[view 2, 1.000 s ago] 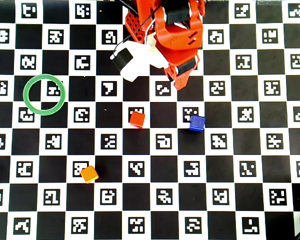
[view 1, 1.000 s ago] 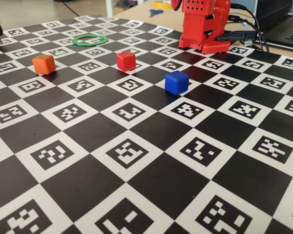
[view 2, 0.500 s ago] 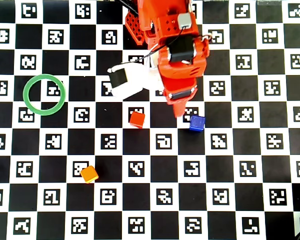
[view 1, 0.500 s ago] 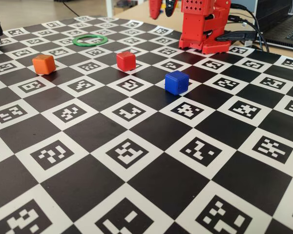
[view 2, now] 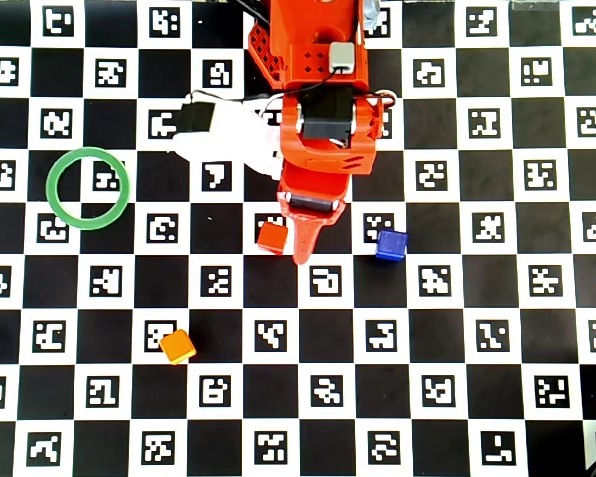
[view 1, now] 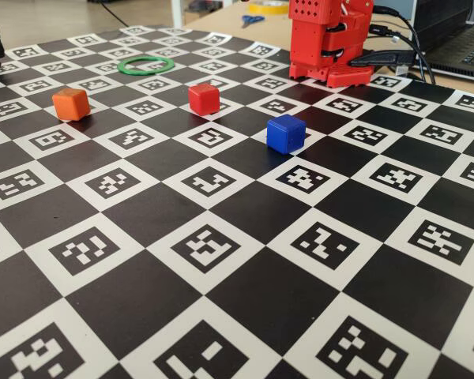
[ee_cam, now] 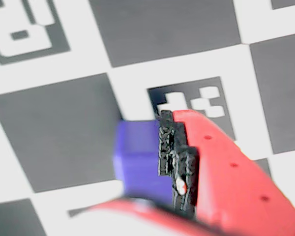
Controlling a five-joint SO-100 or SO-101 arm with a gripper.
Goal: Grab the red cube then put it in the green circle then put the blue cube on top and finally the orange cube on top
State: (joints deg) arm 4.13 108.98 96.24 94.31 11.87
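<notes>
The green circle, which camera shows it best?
The overhead view: the green circle shows as a full, empty ring lying flat on the checkered mat. The fixed view shows it far off and flattened. The wrist view misses it entirely.

I count three cubes on the checkered mat [view 2: 40, 417]: one red cube [view 2: 272, 238], one blue cube [view 2: 391, 244] and one orange cube [view 2: 177, 346]. I see one green ring [view 2: 87, 188] and one red robot arm [view 2: 323, 109]. Past the mat's far edge in the fixed view, I make out one pair of scissors [view 1: 251, 20] and one laptop [view 1: 466, 47].
</notes>
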